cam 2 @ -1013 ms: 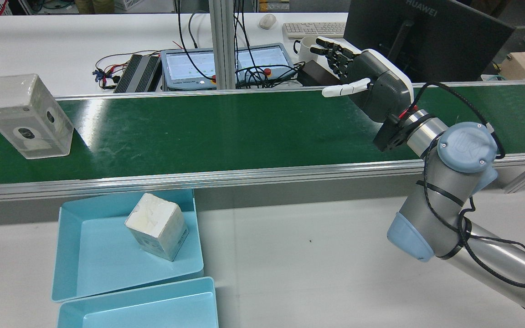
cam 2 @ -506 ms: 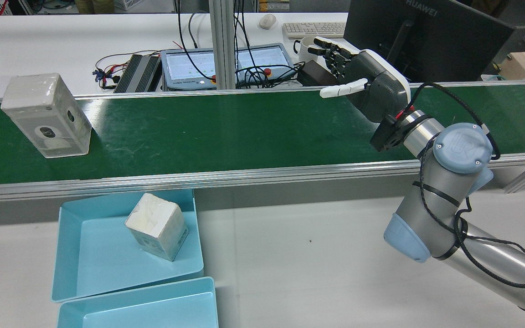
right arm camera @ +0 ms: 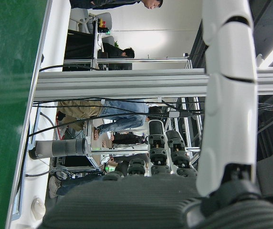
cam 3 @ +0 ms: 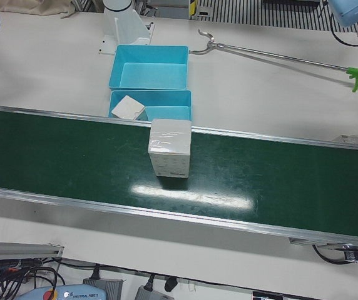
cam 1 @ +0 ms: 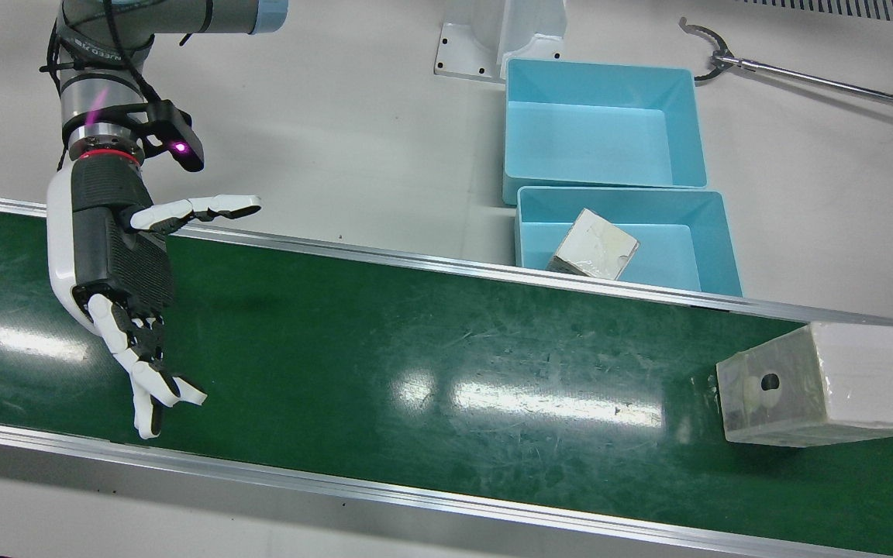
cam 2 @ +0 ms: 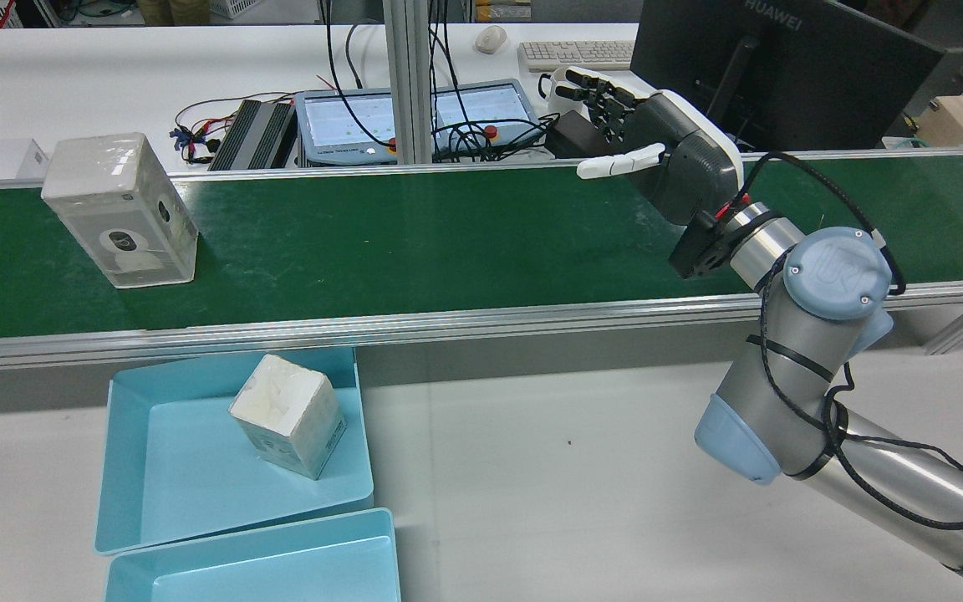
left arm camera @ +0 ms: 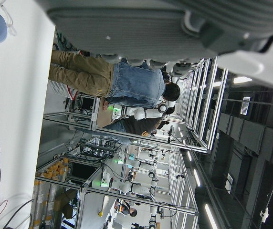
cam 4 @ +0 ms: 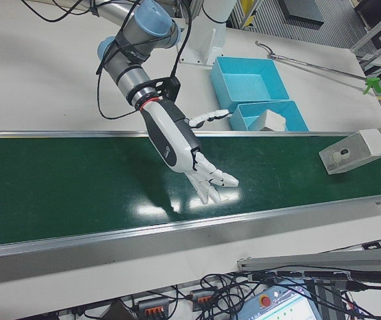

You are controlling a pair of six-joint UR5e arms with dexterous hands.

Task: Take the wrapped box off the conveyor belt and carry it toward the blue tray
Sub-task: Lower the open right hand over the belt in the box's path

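Note:
The wrapped box (cam 2: pixel 118 209) is pale, clear-wrapped and stands on the green conveyor belt (cam 2: pixel 448 234) at the far left of the rear view. It also shows in the front view (cam 1: pixel 822 384), the left-front view (cam 3: pixel 169 147) and the right-front view (cam 4: pixel 354 151). My right hand (cam 2: pixel 665 155) hovers open over the belt's right part, far from the box, fingers spread (cam 1: pixel 117 263) (cam 4: pixel 177 143). The blue tray (cam 2: pixel 114 468) sits by the belt's near edge and holds another wrapped box (cam 2: pixel 289 414). My left hand (left arm camera: pixel 141 28) shows only in its own view, holding nothing.
A second blue tray (cam 2: pixel 256 556) lies next to the first, nearer the robot. A long reacher tool (cam 1: pixel 803 74) lies on the white table. A monitor (cam 2: pixel 782 67), cables and a tablet stand beyond the belt's far rail.
The wrapped box has travelled to the right along the belt. My right hand has shifted slightly left and farther over the belt, still open.

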